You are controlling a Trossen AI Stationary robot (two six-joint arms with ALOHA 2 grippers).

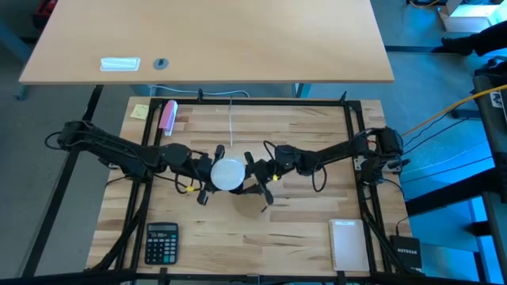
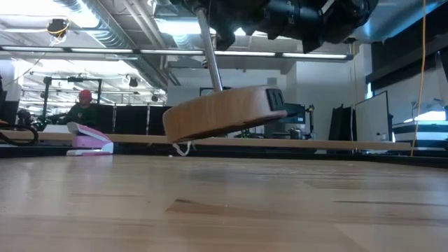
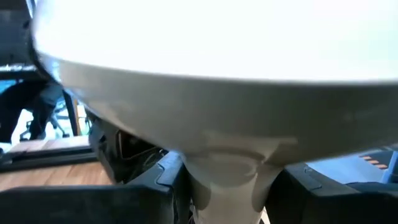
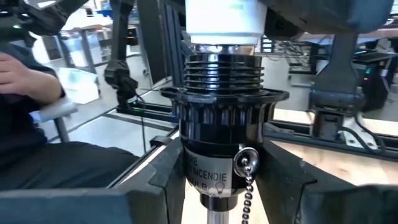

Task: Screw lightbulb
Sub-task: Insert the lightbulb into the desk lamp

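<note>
The lightbulb (image 1: pixel 227 174) hangs over the table's middle with its white globe (image 3: pixel 211 56) up, and its ribbed screw base (image 4: pixel 222 71) sits in the top of a black socket (image 4: pixel 221 137). A metal stem (image 2: pixel 210 49) runs down from the socket to a round wooden disc (image 2: pixel 224 112), which is tilted and clear of the table. My left gripper (image 1: pixel 207 179) comes in from the left and is shut on the bulb. My right gripper (image 1: pixel 257 179) comes in from the right and is shut on the socket. My left gripper pinches the bulb's narrow neck (image 3: pixel 227 168), just under the globe, between its two fingers (image 3: pixel 149 186). The fingers come in level from the table's left. The bulb stands upright in the hold, globe on top. My right gripper pinches the black socket's lower body (image 4: pixel 211 177), below its flared collar, between its two fingers (image 4: pixel 165 180). The fingers come in level from the table's right, across the socket. The socket stands about upright, and the stem and wooden disc hang below it, off the table.
A pull chain (image 4: pixel 247 186) dangles from the socket. A pink stapler (image 1: pixel 168 116) and a yellow note (image 1: pixel 140 111) lie at the far left, a calculator (image 1: pixel 162 241) at the near left and a notepad (image 1: pixel 348 244) at the near right. A person's hand (image 4: pixel 25 68) shows beyond the table.
</note>
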